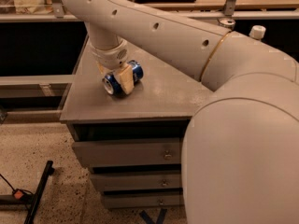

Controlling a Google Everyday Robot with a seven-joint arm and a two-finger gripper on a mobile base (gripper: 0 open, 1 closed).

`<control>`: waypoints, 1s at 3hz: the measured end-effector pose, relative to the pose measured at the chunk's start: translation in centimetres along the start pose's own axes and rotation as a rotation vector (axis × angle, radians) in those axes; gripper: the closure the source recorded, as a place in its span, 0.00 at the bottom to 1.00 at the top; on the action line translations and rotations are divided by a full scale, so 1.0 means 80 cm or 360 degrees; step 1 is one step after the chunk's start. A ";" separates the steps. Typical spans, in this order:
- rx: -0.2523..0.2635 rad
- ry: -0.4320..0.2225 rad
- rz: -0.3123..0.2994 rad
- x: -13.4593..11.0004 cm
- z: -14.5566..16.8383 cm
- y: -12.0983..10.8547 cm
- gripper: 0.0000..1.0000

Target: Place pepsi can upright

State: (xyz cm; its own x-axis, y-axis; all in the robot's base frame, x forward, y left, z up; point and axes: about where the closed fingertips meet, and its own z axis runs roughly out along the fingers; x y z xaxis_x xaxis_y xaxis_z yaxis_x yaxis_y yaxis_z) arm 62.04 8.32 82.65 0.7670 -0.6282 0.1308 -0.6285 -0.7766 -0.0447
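The pepsi can, dark blue with a silver end, lies on its side on the grey cabinet top, near its left part. Its silver end faces front-left. My gripper comes down from above and straddles the can. One cream finger lies across the front of the can's body; the other is hidden behind the can. The fingers are closing on the can, which rests on the top.
The cabinet has several drawers below. My large white arm fills the right side. A white bottle cap and a silver can top show behind the arm. A black stand leg lies on the floor at lower left.
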 end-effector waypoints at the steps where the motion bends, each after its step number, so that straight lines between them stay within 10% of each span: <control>1: 0.0032 -0.0032 0.0009 -0.005 -0.020 0.005 0.64; 3: 0.0367 -0.0436 0.0288 0.005 -0.107 0.017 1.00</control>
State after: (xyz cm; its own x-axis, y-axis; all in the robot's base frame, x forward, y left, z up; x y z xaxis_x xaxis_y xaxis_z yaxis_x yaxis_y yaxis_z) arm 60.37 7.40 91.16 0.6721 -0.7214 -0.1669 -0.7351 -0.6228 -0.2678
